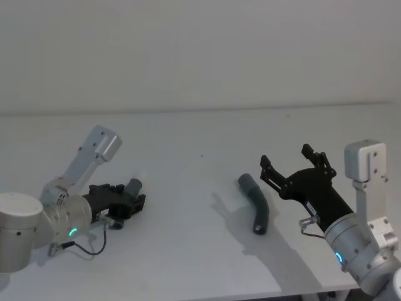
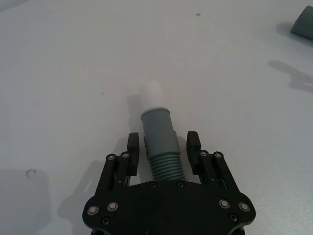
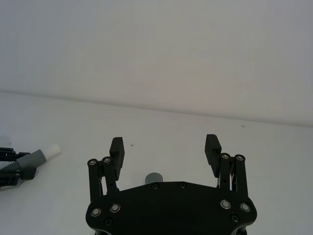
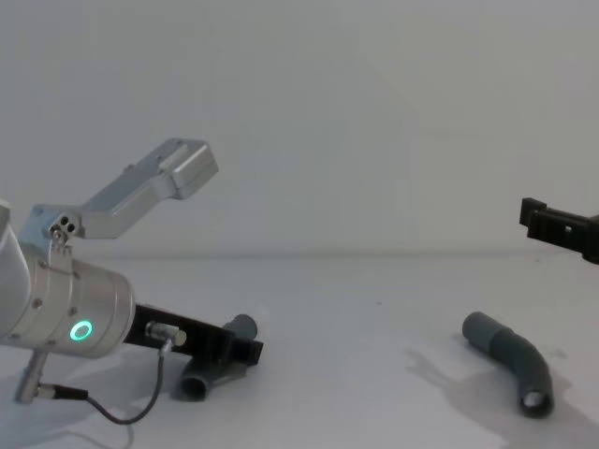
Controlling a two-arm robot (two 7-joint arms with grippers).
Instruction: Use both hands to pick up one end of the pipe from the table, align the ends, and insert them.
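Observation:
One pipe piece (image 2: 159,139), grey with a white-tipped end (image 2: 154,93), lies on the table (image 1: 188,138) at the left. My left gripper (image 1: 135,202) is low over it, its fingers (image 2: 133,147) on either side of the ribbed part; a narrow gap shows on one side, so it is open. This piece also appears in the chest view (image 4: 220,360). The other pipe piece (image 1: 255,202), curved with a plain grey socket end, lies right of centre. To its right, raised above the table, my right gripper (image 1: 287,157) is wide open and holds nothing; the socket end (image 3: 155,177) peeks out below it.
A white wall rises behind the table's far edge (image 1: 200,108). Bare table surface lies between the two pieces. A thin black cable (image 1: 88,249) loops under my left wrist.

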